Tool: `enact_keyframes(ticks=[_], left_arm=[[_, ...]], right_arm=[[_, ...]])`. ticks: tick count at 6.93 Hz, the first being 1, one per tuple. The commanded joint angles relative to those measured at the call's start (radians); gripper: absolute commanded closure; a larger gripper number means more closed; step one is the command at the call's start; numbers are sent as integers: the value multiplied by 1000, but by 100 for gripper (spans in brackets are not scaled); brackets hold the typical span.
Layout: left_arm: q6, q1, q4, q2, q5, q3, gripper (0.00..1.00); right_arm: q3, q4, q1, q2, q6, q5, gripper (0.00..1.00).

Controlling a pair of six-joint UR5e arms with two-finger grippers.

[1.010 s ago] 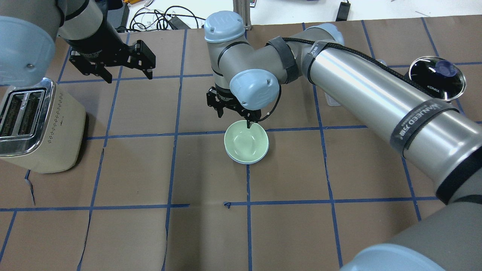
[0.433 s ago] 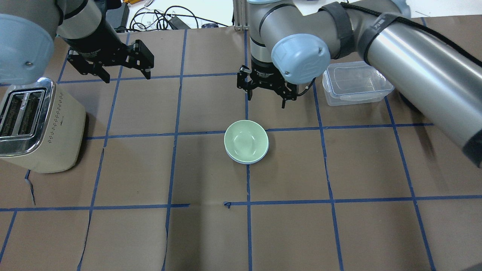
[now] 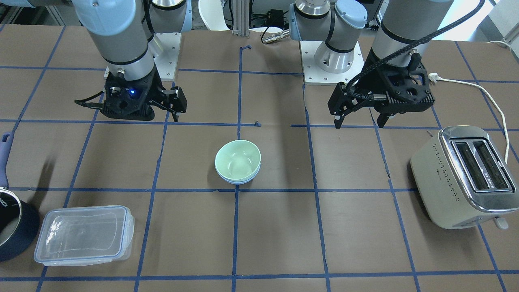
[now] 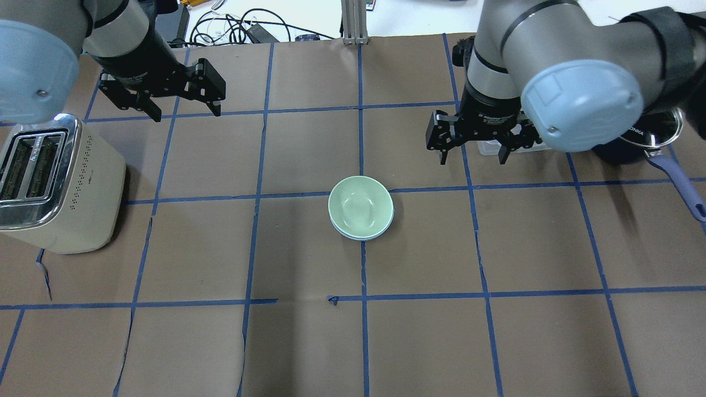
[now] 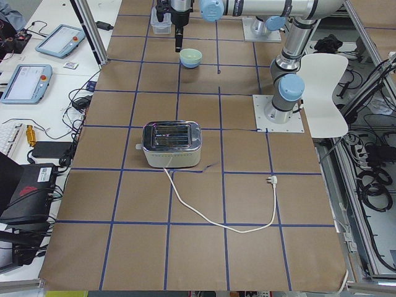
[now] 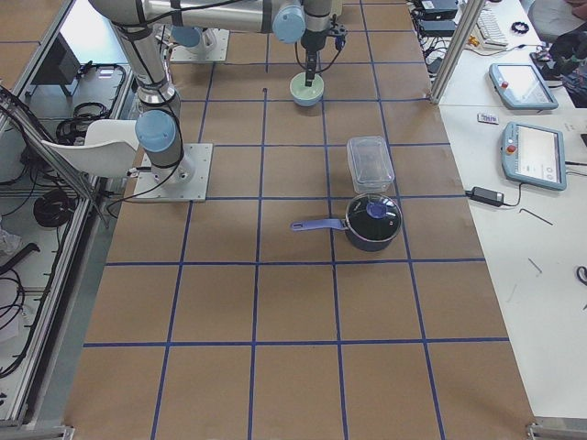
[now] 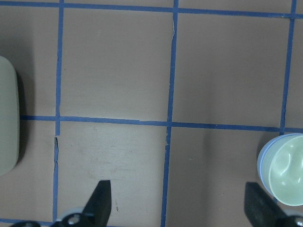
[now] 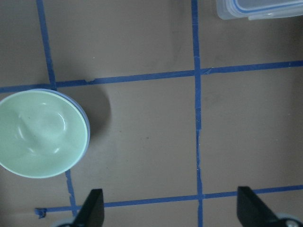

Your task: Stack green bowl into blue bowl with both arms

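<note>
The green bowl (image 4: 359, 205) sits nested inside the blue bowl (image 4: 386, 228) at the table's middle. Only a thin blue rim shows under it. The stack also shows in the front view, green bowl (image 3: 238, 159) over blue bowl (image 3: 239, 181). My right gripper (image 4: 472, 160) is open and empty, above the table to the stack's far right. Its wrist view shows the green bowl (image 8: 42, 132) at the left. My left gripper (image 4: 186, 113) is open and empty at the far left, high above the table beside the toaster. Its wrist view shows the green bowl (image 7: 286, 175) at the right edge.
A cream toaster (image 4: 55, 182) stands at the left edge, its cord (image 3: 486, 93) trailing behind. A clear plastic container (image 3: 83, 233) and a dark blue saucepan (image 3: 12, 227) with a glass lid stand on the right side, beyond my right gripper.
My right gripper has let go of the green bowl's rim and moved up and away to the right. The green bowl stays in the blue bowl. The left arm has not moved.
</note>
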Motion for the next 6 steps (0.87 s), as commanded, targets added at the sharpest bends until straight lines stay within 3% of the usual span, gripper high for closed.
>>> enact_keyframes(ticks=[1,6], left_arm=[[0,0,0,2,-1,-2,0],[2,0,2,3,-1,-5,0]], right_arm=[[34,63,-31,-75,-56,3,0],[21,131,-95,-132,-116,-20,0]])
